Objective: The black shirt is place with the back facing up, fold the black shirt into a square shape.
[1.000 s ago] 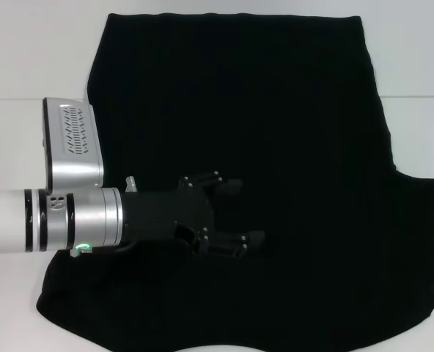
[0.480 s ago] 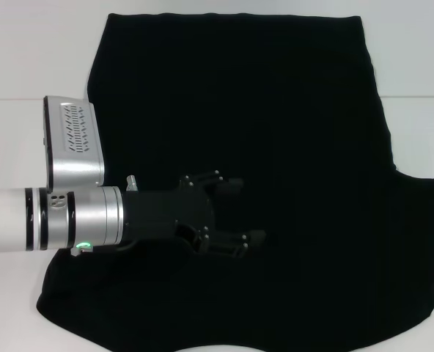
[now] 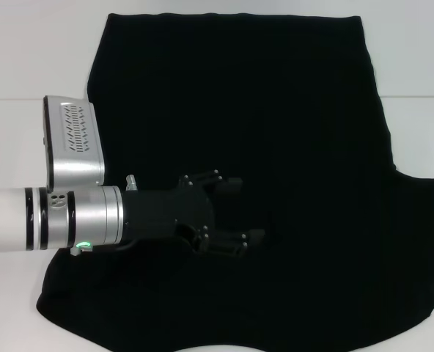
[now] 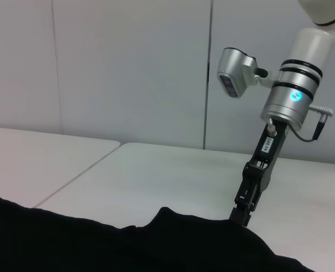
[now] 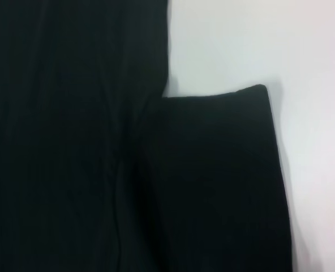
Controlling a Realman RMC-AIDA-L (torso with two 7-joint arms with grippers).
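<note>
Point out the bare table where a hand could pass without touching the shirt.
Bare table lies left of the black shirt, beyond the left gripper, and right of it above the right sleeve. The middle is crowded: the left gripper sits over the cloth. The right gripper touches the shirt's edge.

Head view: high up, looks down on the big soft black cloth shirt (image 3: 276,183).
Left wrist view: low, looks level across the shirt (image 4: 156,243).
Right wrist view: very close above a sleeve (image 5: 224,175).
Shared: the shirt.
</note>
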